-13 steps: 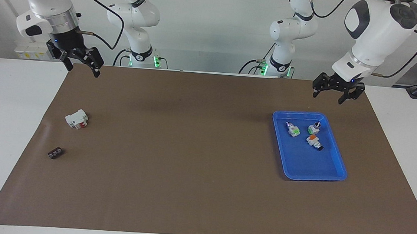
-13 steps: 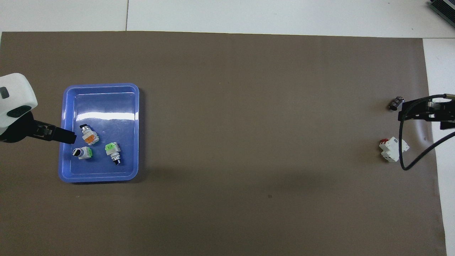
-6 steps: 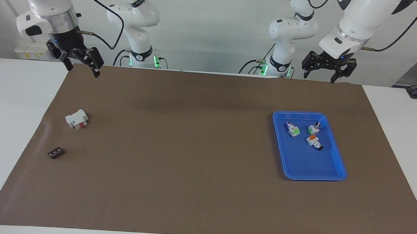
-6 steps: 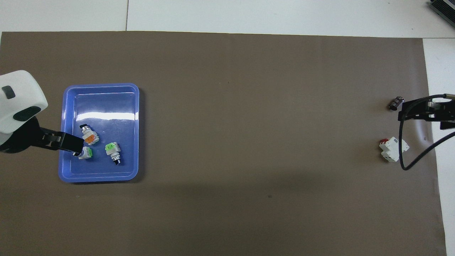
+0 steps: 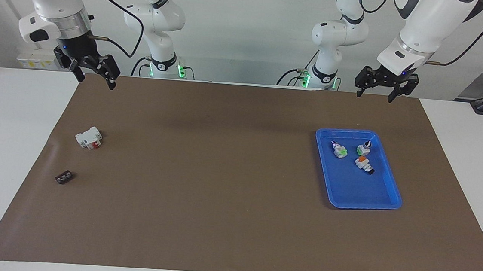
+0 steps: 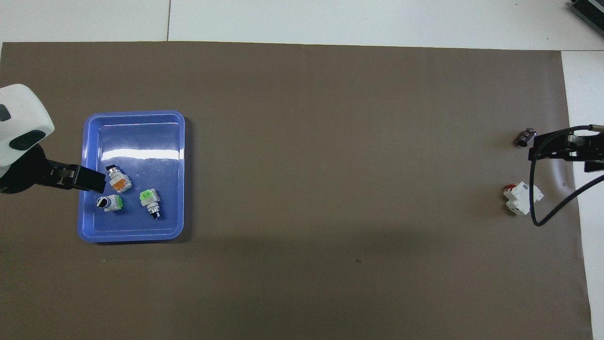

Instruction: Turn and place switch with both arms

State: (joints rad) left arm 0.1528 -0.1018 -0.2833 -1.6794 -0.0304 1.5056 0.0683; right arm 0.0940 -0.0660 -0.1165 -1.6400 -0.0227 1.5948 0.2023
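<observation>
Inside blue tray (image 5: 384, 206), switch (image 5: 364, 164) lies loose; likely light, rigid, best gripped across white body; left claw (image 5: 386, 83) released above, right claw (image 5: 93, 68) released, waiting.

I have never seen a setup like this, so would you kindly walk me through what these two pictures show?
Both pictures show one table with a brown mat. One camera faces the robots; the other looks down from above their end.

Two large white arms work here. The left end effector hangs open in the air over the outer side edge of the blue tray. The right end effector hangs open at the other end. Neither holds anything.

In the tray lie three small switches: the orange switch and two green-marked ones. Toward the right arm's end lie a white block with red parts and a small dark part.
</observation>
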